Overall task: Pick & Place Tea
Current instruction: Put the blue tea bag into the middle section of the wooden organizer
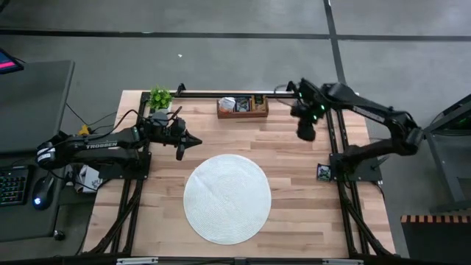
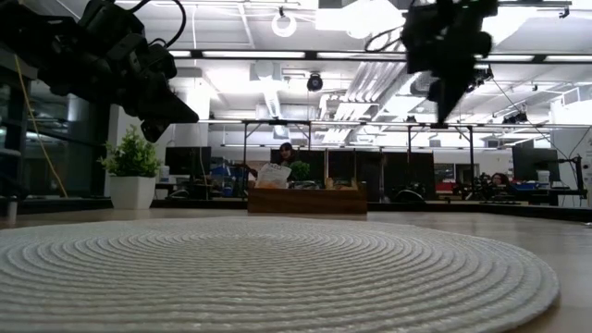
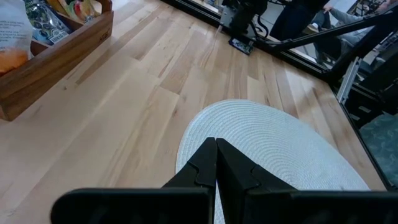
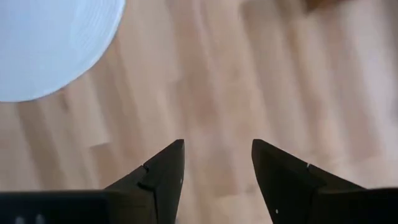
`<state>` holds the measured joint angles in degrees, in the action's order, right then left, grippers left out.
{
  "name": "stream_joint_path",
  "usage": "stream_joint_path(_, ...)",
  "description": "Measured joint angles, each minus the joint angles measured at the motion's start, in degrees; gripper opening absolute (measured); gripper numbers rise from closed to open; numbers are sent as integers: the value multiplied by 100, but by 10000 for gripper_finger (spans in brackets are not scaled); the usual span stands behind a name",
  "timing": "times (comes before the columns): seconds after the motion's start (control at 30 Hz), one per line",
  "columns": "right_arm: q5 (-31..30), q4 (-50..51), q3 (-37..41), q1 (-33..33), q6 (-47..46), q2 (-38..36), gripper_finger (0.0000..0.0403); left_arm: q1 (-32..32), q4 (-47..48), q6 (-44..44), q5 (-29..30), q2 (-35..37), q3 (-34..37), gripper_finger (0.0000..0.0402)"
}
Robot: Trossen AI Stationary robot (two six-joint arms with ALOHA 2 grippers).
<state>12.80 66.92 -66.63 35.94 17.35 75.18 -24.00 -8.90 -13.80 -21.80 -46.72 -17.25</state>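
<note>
1. One wooden tabletop (image 1: 294, 191) carries one round white woven mat (image 1: 227, 197), one brown wooden tray (image 1: 243, 107) at the far edge, and one small potted plant (image 1: 160, 98) at the far left corner.
2. Tea sachets (image 1: 239, 104) lie inside the tray; they overlap, so they cannot be counted. In the left wrist view a white-and-orange packet (image 3: 13, 38) and darker ones show in the tray's compartments.
3. None of the sachets lies on the mat.
4. Two arms are in view. The left end effector (image 1: 193, 140) hangs above the tabletop just beyond the mat's far left edge, its two fingers (image 3: 231, 167) pressed together and holding nothing.
5. The right end effector (image 1: 306, 132) hangs above bare wood to the right of the tray, pointing down, its two fingers (image 4: 166, 169) spread apart with nothing between them.
6. One small dark sachet (image 1: 323, 172) sits at the tabletop's right edge.
</note>
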Motion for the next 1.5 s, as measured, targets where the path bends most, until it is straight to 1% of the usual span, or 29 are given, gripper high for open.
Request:
stream_joint_path(0.17, 80, -22, 1129, -544, -1311, -844, 184, -1, -1, 0, 0, 1, 1, 0)
stream_joint_path(0.3, 195, 66, 1814, -1132, -2324, -1468, 184, -1, -3, 0, 0, 0, 1, 0)
stream_joint_path(0.47, 578, 196, 2383, -2097, -3523, -2064, 184, 0, -1, 0, 0, 0, 1, 0)
stream_joint_path(0.6, 608, 247, 2637, -2873, -4175, -2259, 184, -1, 1, 0, 1, 2, 1, 0)
stream_joint_path(0.7, 767, 180, 2739, -3348, -4484, -2263, 184, 0, -1, 0, 1, 1, 1, 0)
stream_joint_path(0.8, 793, -68, 2750, -3855, -4814, -2226, 184, 1, -2, 0, 1, 1, 1, 0)
stream_joint_path(0.93, 677, -267, 2750, -4483, -5358, -2153, 184, 1, -1, 0, 0, 2, 1, 0)
stream_joint_path(1.03, 546, -851, 2750, -4958, -5874, -2104, 184, 1, -1, 0, 2, 0, 1, 0)
stream_joint_path(1.13, 91, -1443, 2750, -5371, -6353, -1953, 184, 0, -1, 0, 1, 1, 1, 0)
stream_joint_path(1.27, -607, -1811, 2750, -5816, -6661, -1578, 184, 1, 1, 0, 2, 1, 1, 0)
stream_joint_path(1.33, -742, -1753, 2748, -5986, -6847, -1340, 184, 0, -1, 0, 0, 1, 1, 0)
stream_joint_path(1.43, -892, -1387, 2750, -6226, -7325, -941, 184, -1, -1, 0, 0, 1, 1, 0)
stream_joint_path(1.5, -983, -1415, 2750, -6375, -7570, -677, 184, 0, -1, 0, 0, 0, 1, 0)
